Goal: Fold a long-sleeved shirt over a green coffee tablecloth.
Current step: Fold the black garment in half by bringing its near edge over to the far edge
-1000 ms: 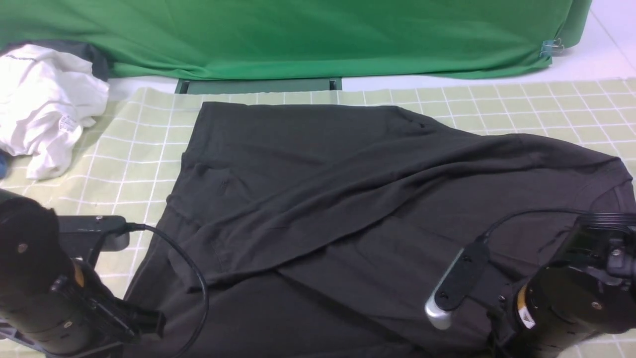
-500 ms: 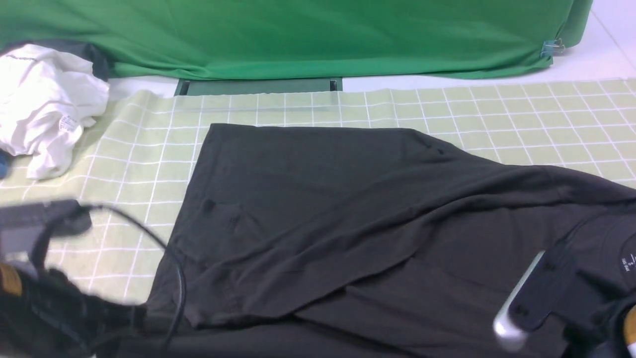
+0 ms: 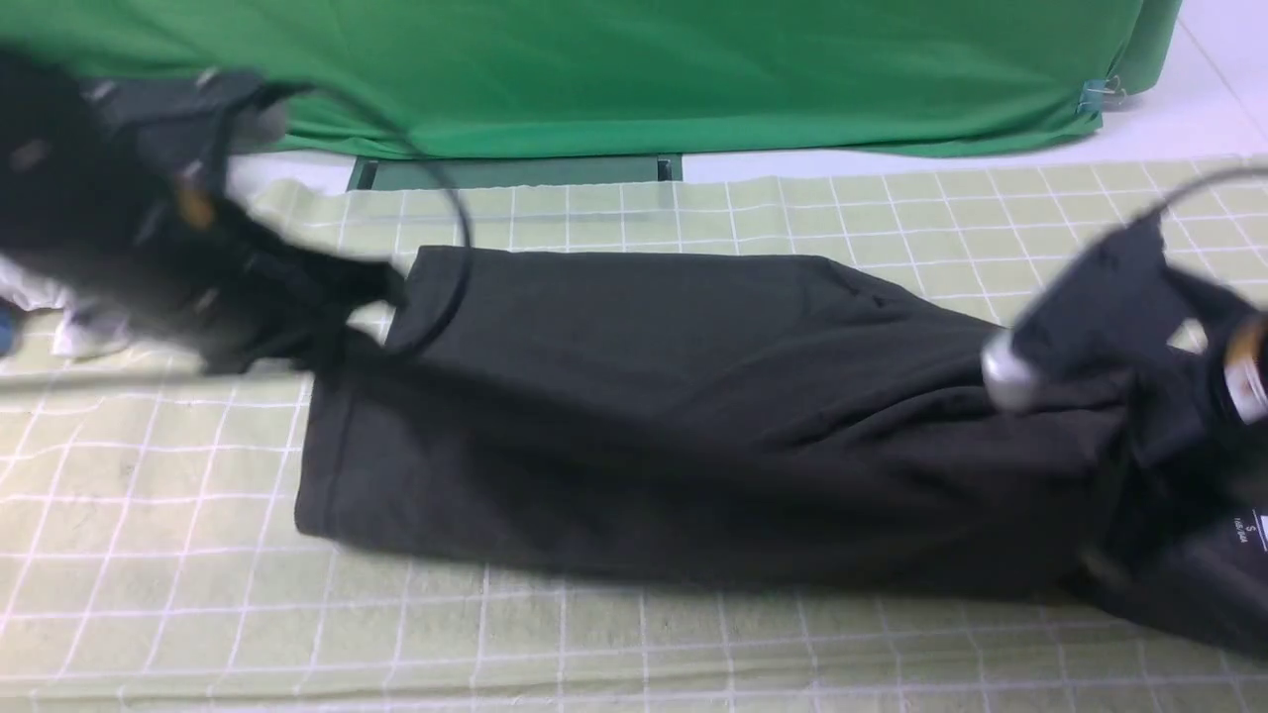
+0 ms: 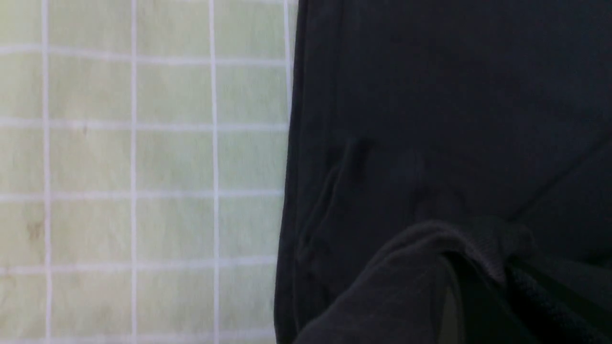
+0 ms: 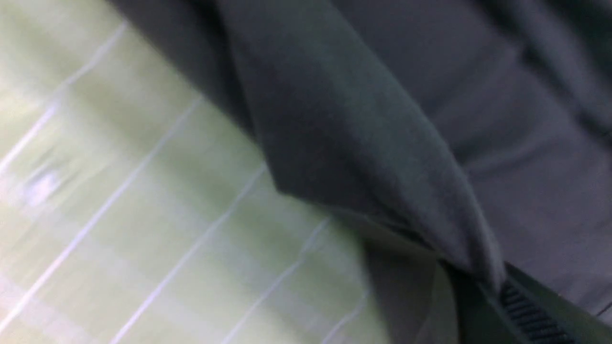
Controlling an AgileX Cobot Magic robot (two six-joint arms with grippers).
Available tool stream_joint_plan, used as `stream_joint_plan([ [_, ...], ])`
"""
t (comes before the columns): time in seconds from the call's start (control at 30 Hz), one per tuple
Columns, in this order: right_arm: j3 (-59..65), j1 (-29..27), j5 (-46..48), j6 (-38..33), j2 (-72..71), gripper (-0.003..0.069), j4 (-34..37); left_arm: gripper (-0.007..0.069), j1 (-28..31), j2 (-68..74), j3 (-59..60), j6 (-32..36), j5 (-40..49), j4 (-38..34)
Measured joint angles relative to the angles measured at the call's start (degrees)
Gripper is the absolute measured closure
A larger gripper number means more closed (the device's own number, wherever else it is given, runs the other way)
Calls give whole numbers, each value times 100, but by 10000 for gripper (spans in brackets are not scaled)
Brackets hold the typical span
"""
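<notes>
**Front view.** One black shirt [image 3: 693, 416] lies as a long band, left to right, across one pale green checked tablecloth [image 3: 495, 634]. There are two robot arms. The left arm [image 3: 149, 218] is at the shirt's far left corner and the right arm [image 3: 1109, 307] is over its right end. Both are smeared by blur and cover those parts of the shirt. One white-printed neck label [image 3: 1250, 535] shows at the right edge, where the shirt is cut off. One plain green backdrop [image 3: 644, 69] hangs behind, with one clip [image 3: 1093, 95] at its right corner. One white garment [image 3: 79, 332] is almost wholly hidden behind the left arm.

**Left wrist view.** The left hand [image 4: 478, 277] is closed on a raised fold of the shirt, and cloth drapes over most of it. The shirt's straight edge runs beside the tablecloth squares.

**Right wrist view.** The right hand [image 5: 492, 286] is clamped on a peaked fold of the shirt, lifted off the tablecloth. One ribbed finger pad [image 5: 526, 310] shows beneath the cloth. The whole view is blurred.
</notes>
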Motion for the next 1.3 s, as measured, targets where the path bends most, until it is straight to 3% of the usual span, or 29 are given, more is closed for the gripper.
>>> stream_joint_plan([
  [0.33, -1756, -796, -443, -417, 1940, 634, 18, 601, 510, 2189, -2062, 96, -53, -162],
  [0.67, -3550, -986, -438, -550, 3784, 634, -27, 601, 625, 3709, -3575, 118, 1, -160],
  [0.83, -4009, -991, -458, -556, 4253, 576, -49, 595, 680, 3984, -3769, 141, -53, -153],
  [1.0, -4108, -991, -597, -544, 4289, 381, -180, 522, 685, 4003, -3780, 121, -314, 53],
  [1.1, -4192, -991, -417, -324, 4171, 294, -431, 417, 727, 3980, -3822, 108, -399, 271],
  [1.2, -4298, -991, 22, -96, 3901, 307, -624, 312, 785, 3927, -4035, 101, -206, 346],
  [1.3, -4315, -997, 462, -20, 3486, 417, -670, 263, 804, 3853, -4360, 177, 249, 0],
])
